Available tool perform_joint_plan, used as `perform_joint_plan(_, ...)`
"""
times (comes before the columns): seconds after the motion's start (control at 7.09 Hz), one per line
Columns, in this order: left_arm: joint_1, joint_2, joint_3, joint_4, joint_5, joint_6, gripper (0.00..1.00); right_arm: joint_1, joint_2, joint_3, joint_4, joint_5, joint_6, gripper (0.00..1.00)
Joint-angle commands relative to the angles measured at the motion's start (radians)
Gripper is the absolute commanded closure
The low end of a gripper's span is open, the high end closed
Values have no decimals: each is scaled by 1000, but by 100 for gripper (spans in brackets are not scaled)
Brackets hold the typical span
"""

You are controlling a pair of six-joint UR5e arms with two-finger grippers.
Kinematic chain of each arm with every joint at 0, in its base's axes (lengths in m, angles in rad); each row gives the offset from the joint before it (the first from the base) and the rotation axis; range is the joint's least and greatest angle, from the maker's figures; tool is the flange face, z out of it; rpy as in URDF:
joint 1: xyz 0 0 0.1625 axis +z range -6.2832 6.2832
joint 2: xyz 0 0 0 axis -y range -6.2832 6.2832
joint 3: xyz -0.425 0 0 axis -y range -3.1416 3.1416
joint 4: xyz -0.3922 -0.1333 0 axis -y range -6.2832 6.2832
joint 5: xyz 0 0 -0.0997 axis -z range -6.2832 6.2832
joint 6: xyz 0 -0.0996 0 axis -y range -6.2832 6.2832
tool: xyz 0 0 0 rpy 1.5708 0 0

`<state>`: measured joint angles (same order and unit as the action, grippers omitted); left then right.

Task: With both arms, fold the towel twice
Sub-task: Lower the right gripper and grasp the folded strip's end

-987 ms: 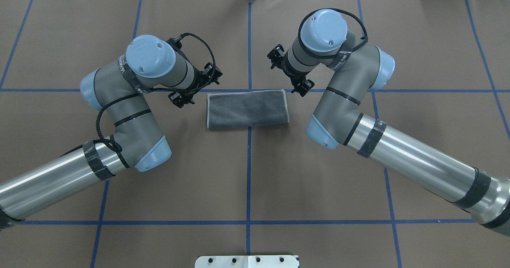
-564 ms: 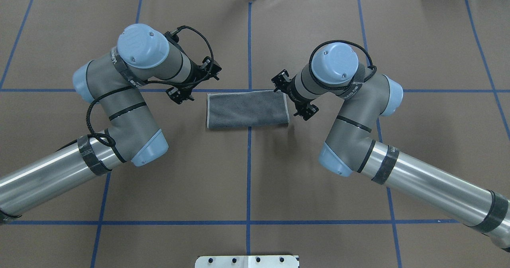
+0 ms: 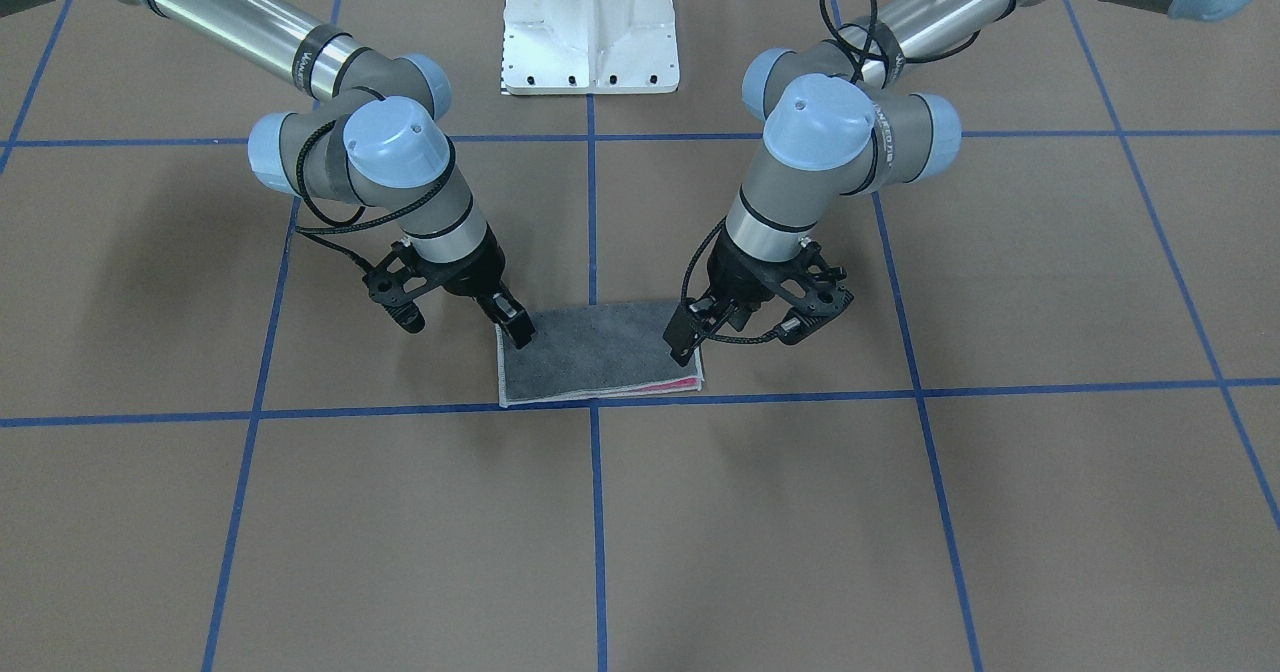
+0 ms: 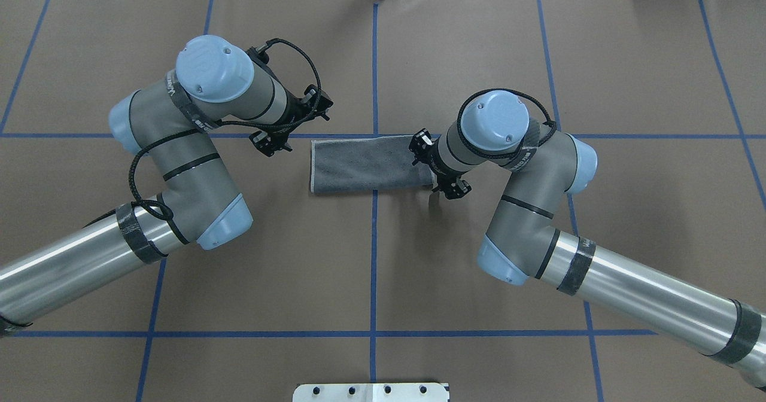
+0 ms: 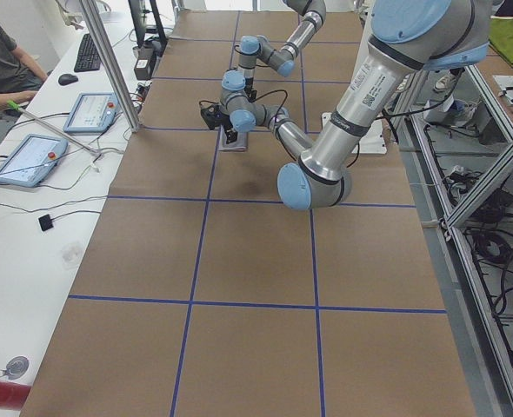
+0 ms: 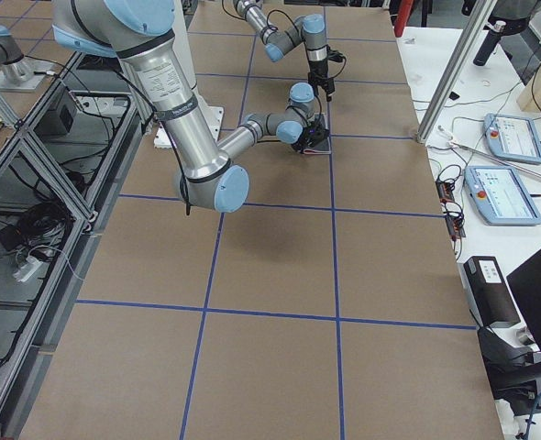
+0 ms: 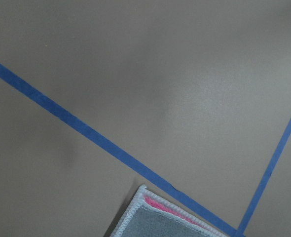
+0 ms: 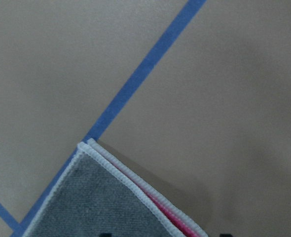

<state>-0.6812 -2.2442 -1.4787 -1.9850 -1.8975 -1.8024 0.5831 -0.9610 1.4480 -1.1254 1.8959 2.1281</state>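
As both arms close in over the middle of the brown bench [image 4: 287,258], here's the towel [image 4: 368,166]: it lies flat as a long rectangle, grey face up and folded once. A sliver of pink peeks out between the layers along the operators' side, and that edge sits just beside a blue tape line [image 4: 658,136]. The left arm [image 4: 179,145] has its left pincer [image 3: 735,344] at the towel's short end on the robot's left, fingers spread. In the front-facing view one finger is over that end's edge and the other is out over bare bench, but I can't tell whether it touches the cloth. Its wrist camera catches only one towel corner, with light stitched edging and a pink strip. The right arm [image 4: 526,180] has the right pincer [image 3: 460,327] at the opposite short end, also spread wide and covering that end from overhead. Its wrist camera shows two stitched edges stacked with pink between them, and two dark tips just poke in at the bottom of the view. As for writing, there's white lettering on a dark strap [image 3: 310,60] near each wrist, too small to read. The white pedestal [image 3: 590,32] stands behind, well apart from the towel.
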Motion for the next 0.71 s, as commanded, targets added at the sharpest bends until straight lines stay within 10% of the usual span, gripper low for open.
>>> perform_joint_plan(0.0, 0, 0, 0, 0, 1, 0, 0, 1, -4, 0, 1, 2, 3, 42)
perform_joint_plan(0.28, 2, 0, 1, 0, 2, 0, 0, 1, -7, 0, 1, 0, 6, 51)
perform_joint_plan(0.56, 2, -1, 1, 2, 2, 0, 0, 1, -10, 5, 4, 2, 16, 99)
